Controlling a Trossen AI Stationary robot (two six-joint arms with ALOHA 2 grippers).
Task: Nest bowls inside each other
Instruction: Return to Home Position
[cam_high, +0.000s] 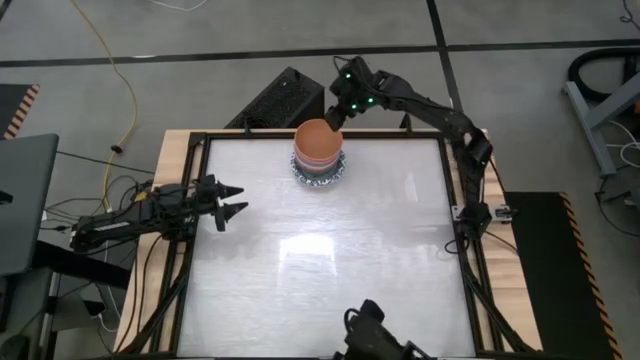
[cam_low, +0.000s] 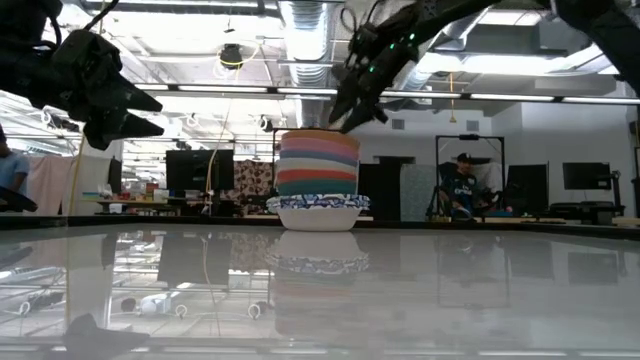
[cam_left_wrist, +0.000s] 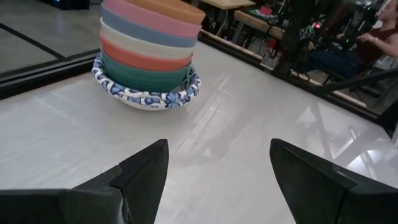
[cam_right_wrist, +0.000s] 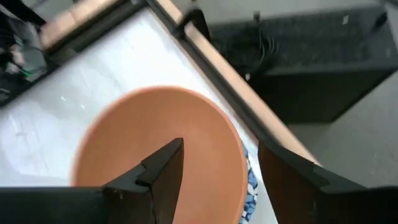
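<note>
bowls (cam_low: 318, 170) nested upright (mouths facing up)

the stack of bowls (cam_high: 319, 155) is the only thing standing on the table (cam_high: 340, 270), close to the far rail (cam_high: 400, 136). the right gripper (cam_high: 335, 120) hangs just above and behind the stack with its fingers apart, blocking the way down onto the stack's top from the far side. the left gripper (cam_high: 240, 200), fingers spread, sits well off to the stack's left and nearer, over the table's left edge. in front of the stack and to its right lies open tabletop, free for passage.
</note>
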